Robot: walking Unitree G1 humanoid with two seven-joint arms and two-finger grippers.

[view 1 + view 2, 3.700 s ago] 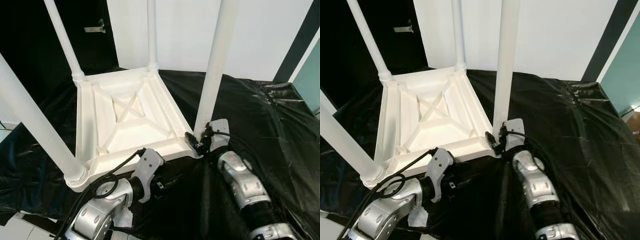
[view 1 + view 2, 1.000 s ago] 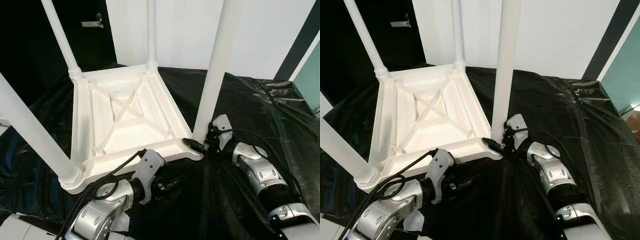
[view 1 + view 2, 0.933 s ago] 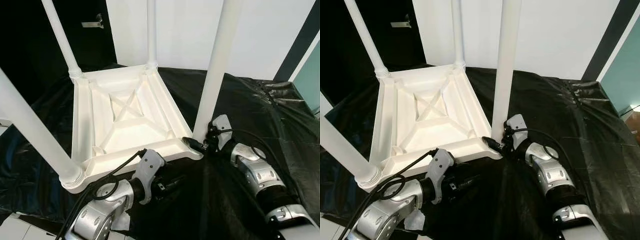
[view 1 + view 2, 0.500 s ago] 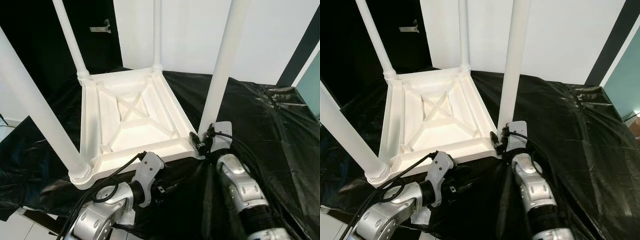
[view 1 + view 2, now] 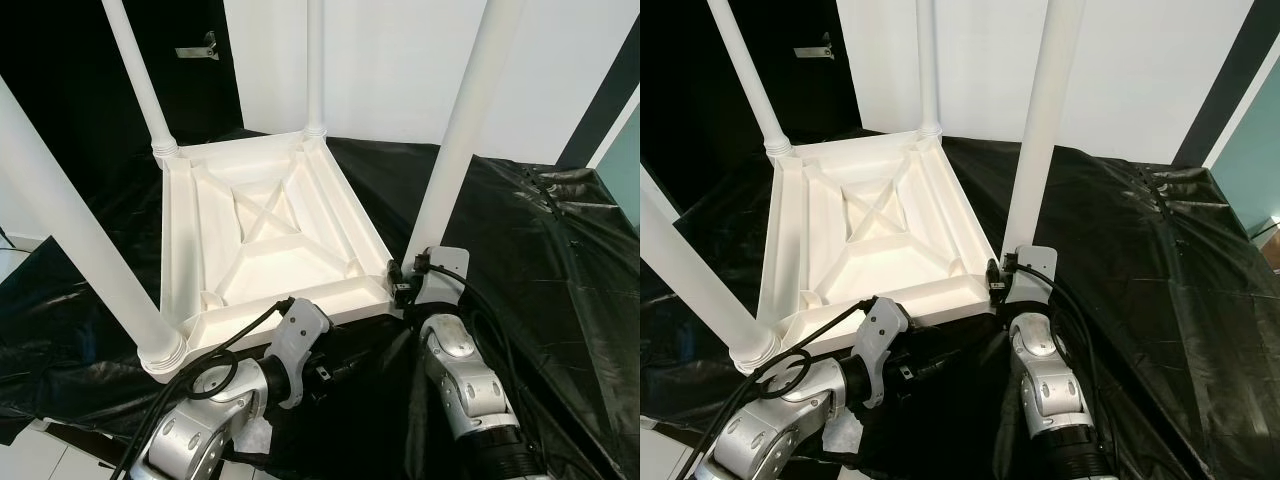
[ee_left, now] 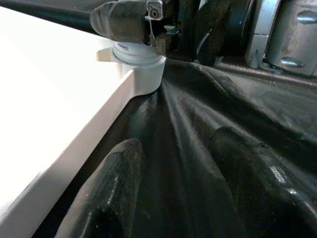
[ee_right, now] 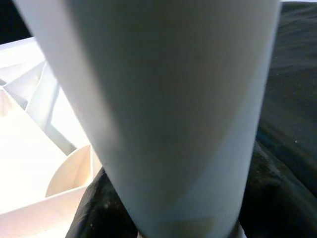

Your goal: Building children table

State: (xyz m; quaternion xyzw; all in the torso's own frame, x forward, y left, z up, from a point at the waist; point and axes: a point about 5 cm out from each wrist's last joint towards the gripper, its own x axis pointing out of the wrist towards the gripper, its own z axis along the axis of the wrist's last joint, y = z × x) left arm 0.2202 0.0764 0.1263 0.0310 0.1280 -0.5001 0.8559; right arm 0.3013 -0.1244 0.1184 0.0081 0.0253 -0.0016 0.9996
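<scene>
The white plastic children's table [image 5: 270, 240] is lying upside down on a surface covered in crinkly black plastic sheeting [image 5: 530, 240], with all four round white legs sticking up. The near-right leg [image 5: 455, 140] is sitting in its corner socket, and that's where the right gripper [image 5: 400, 283] is working: its jaws are closing in around the base of that leg, pressed right up against it. In the right wrist view the leg is so close it's blocking almost everything, so I can't tell for sure how tightly it's gripping.

The left gripper [image 6: 183, 198] is held low above the sheeting just beside the table's near edge, jaws spread open and holding nothing, pointing toward that same corner.

Around it: a white wall [image 5: 380, 60] behind, a dark doorway on the left with a metal handle [image 5: 195, 49], and a bit of teal panel [image 5: 625, 170] at far right. Black cables [image 5: 230, 340] are looping over the left arm.
</scene>
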